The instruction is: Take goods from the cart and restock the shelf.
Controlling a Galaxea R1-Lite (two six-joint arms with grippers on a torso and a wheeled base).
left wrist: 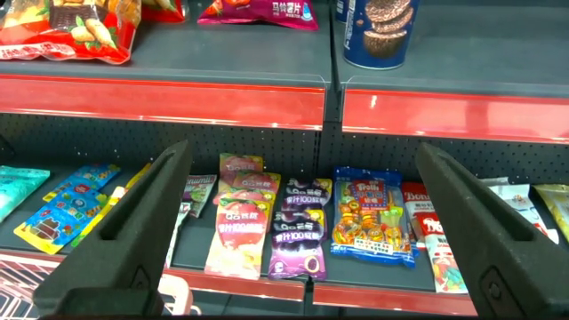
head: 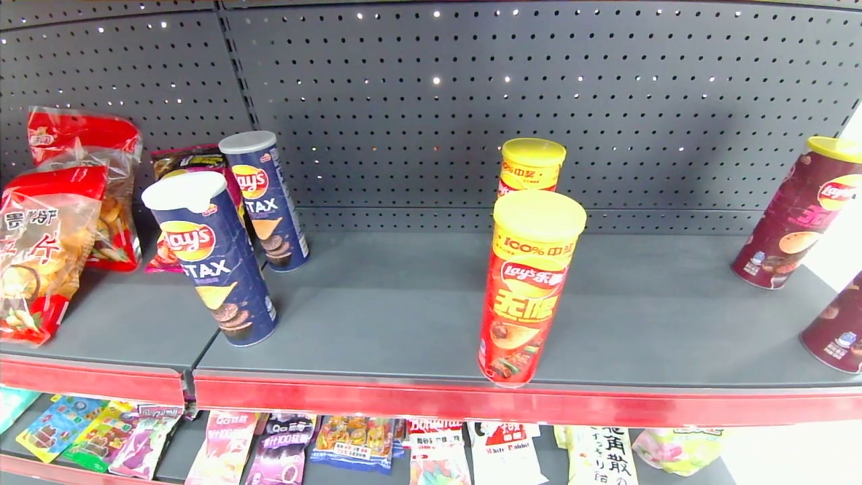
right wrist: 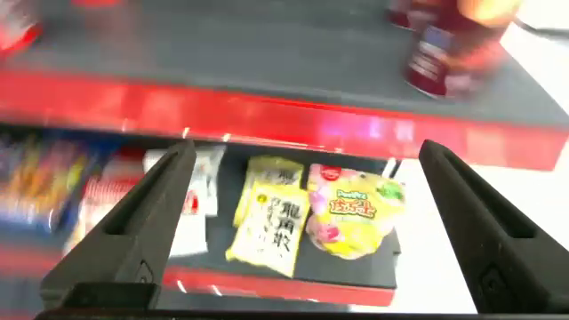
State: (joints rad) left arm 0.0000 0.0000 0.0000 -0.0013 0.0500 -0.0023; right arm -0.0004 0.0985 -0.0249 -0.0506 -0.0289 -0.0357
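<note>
"Both end effectors empty?"

"Yep. Left end effector is spread wide, pointed at the candy bags a level down. Right end effector is spread too, nothing btwn the fingers."

"And the goods?"

"Red chip can stands upright at the shelf front lip. Blue cans to its left, maroon cans far right."

"Hard to grab?"

"Prob. a light, stiff tube, but glossy and tippy. I'd squeeze mid-body, gently, not the lid."
</note>
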